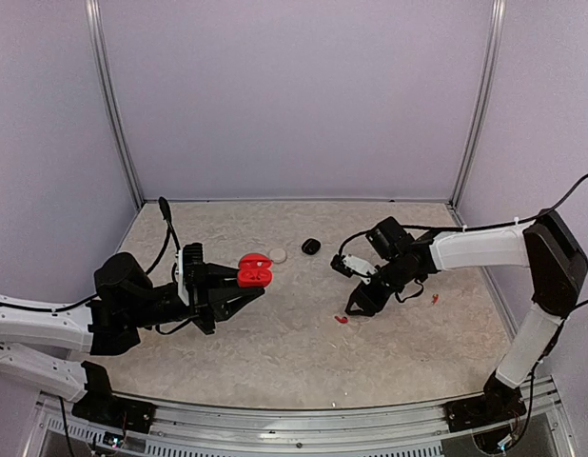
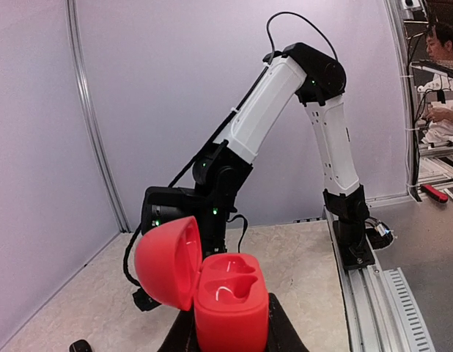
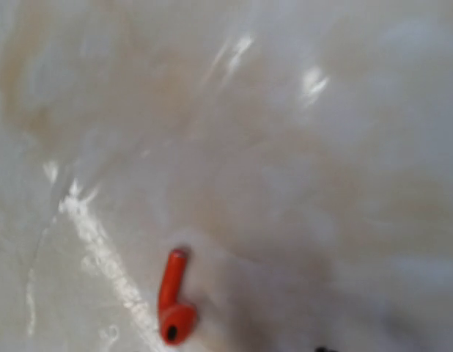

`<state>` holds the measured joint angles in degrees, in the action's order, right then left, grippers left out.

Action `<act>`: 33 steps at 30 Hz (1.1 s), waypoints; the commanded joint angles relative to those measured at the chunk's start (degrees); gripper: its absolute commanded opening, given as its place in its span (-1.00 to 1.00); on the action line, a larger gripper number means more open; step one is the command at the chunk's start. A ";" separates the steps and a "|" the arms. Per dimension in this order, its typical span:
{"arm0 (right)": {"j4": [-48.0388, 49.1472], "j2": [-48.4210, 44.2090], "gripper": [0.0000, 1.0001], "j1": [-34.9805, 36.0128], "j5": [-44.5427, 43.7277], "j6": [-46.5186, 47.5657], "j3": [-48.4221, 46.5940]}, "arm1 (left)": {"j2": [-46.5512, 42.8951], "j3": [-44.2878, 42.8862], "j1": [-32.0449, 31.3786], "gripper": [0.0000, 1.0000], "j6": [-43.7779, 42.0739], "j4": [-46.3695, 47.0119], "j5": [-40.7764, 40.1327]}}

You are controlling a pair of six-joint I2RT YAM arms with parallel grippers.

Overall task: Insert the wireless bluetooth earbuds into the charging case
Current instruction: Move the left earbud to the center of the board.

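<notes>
My left gripper [image 1: 248,283] is shut on the base of a red charging case [image 1: 254,274] and holds it above the table at the left. In the left wrist view the case [image 2: 230,301] stands with its lid [image 2: 164,260] swung open to the left, and both sockets are empty. One red earbud [image 1: 341,320] lies on the table just below and left of my right gripper [image 1: 359,305]. In the right wrist view this earbud [image 3: 174,301] lies flat, stem pointing up, with no fingers around it. A second small red piece [image 1: 434,299] lies right of that gripper.
A black case [image 1: 311,246] and a white round case [image 1: 278,255] sit on the table behind the red case. The enclosure's walls close the back and both sides. My right arm [image 2: 285,95] rises across the left wrist view.
</notes>
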<state>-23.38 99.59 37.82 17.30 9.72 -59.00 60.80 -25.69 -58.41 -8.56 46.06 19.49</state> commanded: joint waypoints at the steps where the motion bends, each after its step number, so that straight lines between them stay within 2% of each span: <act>1: -1.82 -4.90 0.03 -0.24 -4.79 -3.22 0.28 | -0.33 1.15 0.41 -0.88 0.98 1.75 0.27; 6: -2.36 -4.39 -0.16 0.06 -2.04 -5.80 1.53 | -0.53 1.66 0.62 -0.88 1.10 2.36 0.08; 10: -0.26 -4.49 -0.27 0.29 -4.64 -9.38 0.73 | -0.63 1.83 0.76 -0.88 1.31 2.90 0.26; 18: -6.25 4.25 -0.27 4.15 -15.48 -8.15 -9.40 | -0.56 1.69 0.89 -0.88 1.81 3.17 0.36; 33: -13.45 15.77 -0.25 11.72 -24.71 -3.95 -17.54 | -1.33 1.57 0.67 -0.88 1.70 2.42 0.63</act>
<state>-32.97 112.68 47.59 -3.55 4.27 -74.98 60.60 -24.45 -57.87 -7.27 47.11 19.51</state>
